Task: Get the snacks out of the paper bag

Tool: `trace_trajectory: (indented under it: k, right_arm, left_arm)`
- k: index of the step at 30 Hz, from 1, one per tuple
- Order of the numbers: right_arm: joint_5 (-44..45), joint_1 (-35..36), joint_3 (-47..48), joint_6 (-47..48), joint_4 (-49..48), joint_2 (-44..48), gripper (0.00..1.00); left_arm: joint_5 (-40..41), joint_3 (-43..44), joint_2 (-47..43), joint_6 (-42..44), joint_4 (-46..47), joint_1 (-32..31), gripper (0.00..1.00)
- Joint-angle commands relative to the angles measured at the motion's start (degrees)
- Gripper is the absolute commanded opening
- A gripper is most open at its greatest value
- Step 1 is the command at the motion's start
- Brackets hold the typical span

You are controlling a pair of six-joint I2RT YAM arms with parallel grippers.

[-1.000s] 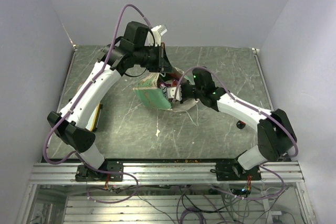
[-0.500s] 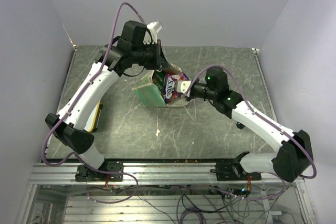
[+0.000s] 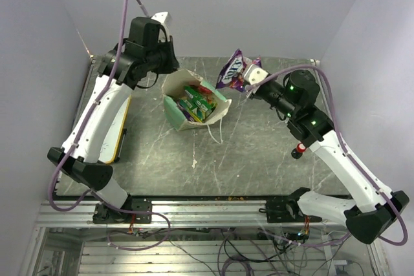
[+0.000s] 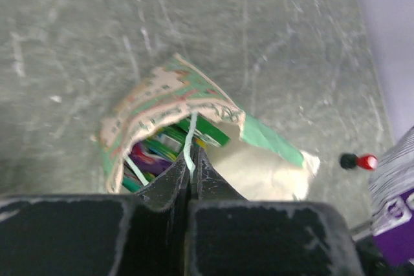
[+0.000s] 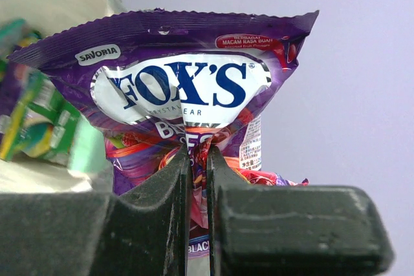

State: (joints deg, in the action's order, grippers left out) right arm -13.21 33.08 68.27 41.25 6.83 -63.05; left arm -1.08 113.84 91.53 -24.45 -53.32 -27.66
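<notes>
Nearest, table: a grey marbled table [image 3: 259, 172] carries everything; both arms reach out over it from the near edge.
Button: a small black button [image 3: 297, 152] with a red top sits at the right side, under the right arm and well apart from the bag.
Whiteboard: a wood-framed whiteboard [image 3: 118, 140] lies flat at the left edge, partly hidden by the left arm.
Paper bag: the mint-green paper bag [image 3: 173, 109] is at the middle of the table, mouth open upward, tan inside showing. One string loop trails on the table at its near right corner.
Snacks in bag: yellow-green and other coloured snacks [image 3: 197, 100] lie packed inside the open mouth.
Left gripper: the left gripper [image 4: 192, 163] hangs above the bag's far left rim, fingers pressed together on a thin pale string handle [image 4: 189, 137] that runs up from the mouth.
Right gripper: the right gripper [image 5: 197, 159] is raised to the far right of the bag, fingers pinching the lower middle of a purple packet [image 3: 231, 71].
Purple packet: it hangs in the air, clear of the bag and the table, printed face toward the wrist camera.
</notes>
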Motion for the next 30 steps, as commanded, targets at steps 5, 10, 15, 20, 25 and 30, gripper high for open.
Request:
trace_trajectory:
  k: [5,10,15,20,25,30]
  right_arm:
    - [4.7,-9.1,-2.4,-10.3,-1.5,-0.3,0.00]
    - [5.3,-13.5,-2.4,-19.1,-1.0,-3.4,0.00]
    - [4.2,-15.1,0.1,-25.7,4.6,-8.1,0.00]
    - [8.3,-16.8,-0.7,-33.5,7.5,-10.7,0.00]
    - [14.3,-19.8,-0.4,-42.0,10.9,-14.7,0.00]
    - [17.7,-23.8,1.7,-47.1,14.5,-21.7,0.00]
  left_arm:
    - [4.3,4.0,-5.2,11.4,10.3,3.1,0.07]
    - [-3.5,6.7,-1.2,16.2,13.5,3.1,0.07]
    - [-10.7,8.9,2.1,16.7,15.9,3.1,0.07]
    - [-14.0,5.7,2.0,15.6,16.0,2.7,0.07]
    - [-16.9,-1.1,-0.3,11.1,16.7,1.1,0.07]
    - [-19.8,-4.2,1.3,3.7,14.6,0.0,0.07]
